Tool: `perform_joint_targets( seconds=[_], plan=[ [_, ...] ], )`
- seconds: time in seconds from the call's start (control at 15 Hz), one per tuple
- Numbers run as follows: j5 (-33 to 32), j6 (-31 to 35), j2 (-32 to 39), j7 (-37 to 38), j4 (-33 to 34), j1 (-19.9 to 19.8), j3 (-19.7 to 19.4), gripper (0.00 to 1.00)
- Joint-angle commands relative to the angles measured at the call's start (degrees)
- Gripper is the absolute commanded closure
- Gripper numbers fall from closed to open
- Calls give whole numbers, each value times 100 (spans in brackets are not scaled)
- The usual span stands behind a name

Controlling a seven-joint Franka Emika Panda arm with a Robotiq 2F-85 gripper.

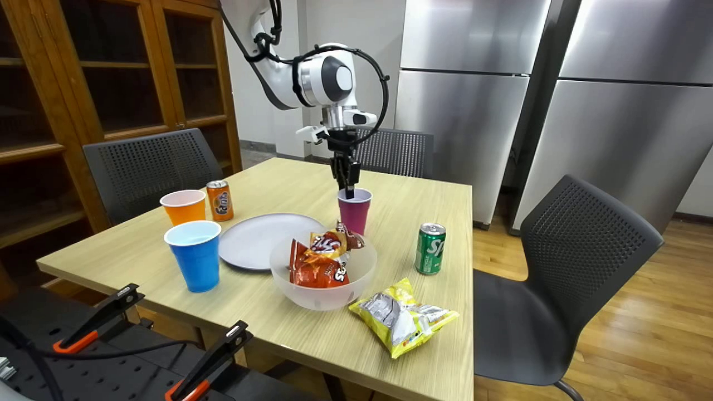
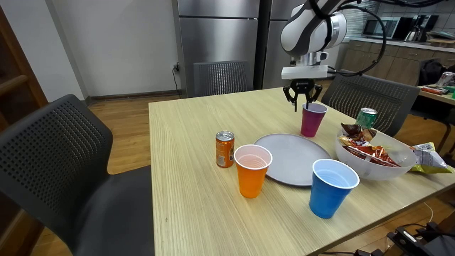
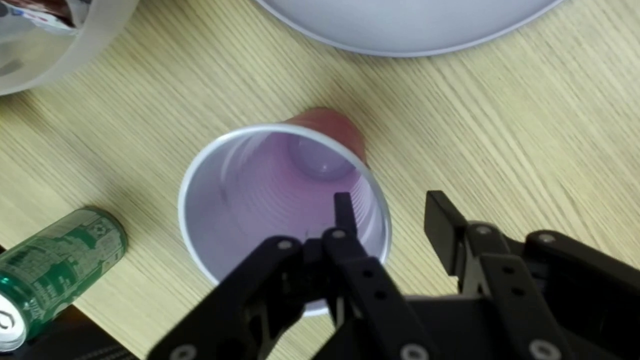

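A magenta cup (image 3: 260, 200) with a pale inside stands upright on the table, seen in both exterior views. My gripper (image 3: 389, 197) points down at its rim, jaws partly apart. One of the fingers (image 3: 345, 215) reaches inside the cup's mouth, while the opposite one hangs outside over the wood. The rim passes between them, and a gap shows on either side of it. Nothing is gripped. In an exterior view the gripper (image 2: 301, 108) straddles the far side of the cup (image 2: 312, 122). How deep the inner finger reaches is hard to tell.
A grey plate (image 1: 264, 239) and a frosted bowl (image 1: 323, 298) of snack bags sit close by. Around them are a green can (image 1: 430, 249), a yellow bag (image 1: 398, 317), a blue cup (image 2: 327, 195), an orange cup (image 2: 250, 179) and an orange can (image 2: 224, 149). Chairs surround the table.
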Motion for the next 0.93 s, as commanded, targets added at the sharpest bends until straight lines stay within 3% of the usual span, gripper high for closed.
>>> perform_joint_targets(
  seconds=[0.0, 0.13, 0.87],
  plan=[
    [99, -253, 58, -2, 207, -16, 7, 88],
    [95, -238, 32, -2, 166, -15, 2, 100],
    [22, 127, -459, -14, -424, 68, -29, 99]
  ],
)
